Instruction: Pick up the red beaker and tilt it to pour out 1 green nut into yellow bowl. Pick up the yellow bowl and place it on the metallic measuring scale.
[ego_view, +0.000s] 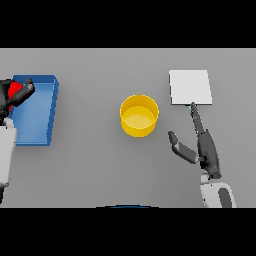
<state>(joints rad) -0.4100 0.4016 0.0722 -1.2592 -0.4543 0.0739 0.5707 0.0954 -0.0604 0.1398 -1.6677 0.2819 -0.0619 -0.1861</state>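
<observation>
The red beaker (16, 90) shows at the far left over the blue bin (35, 112), with my left hand (19, 95) curled round it and hiding most of it. The yellow bowl (139, 115) stands upright in the middle of the table; I cannot make out a nut inside it. At the back right lies the metallic scale (190, 87), a pale square plate. My right hand (204, 145) is open to the right of the bowl, fingers stretched toward the scale's front edge and thumb pointing at the bowl, a gap apart from it.
The blue bin is a long open box along the table's left side. Grey table (100, 165) surface lies between the bin, the bowl and the scale.
</observation>
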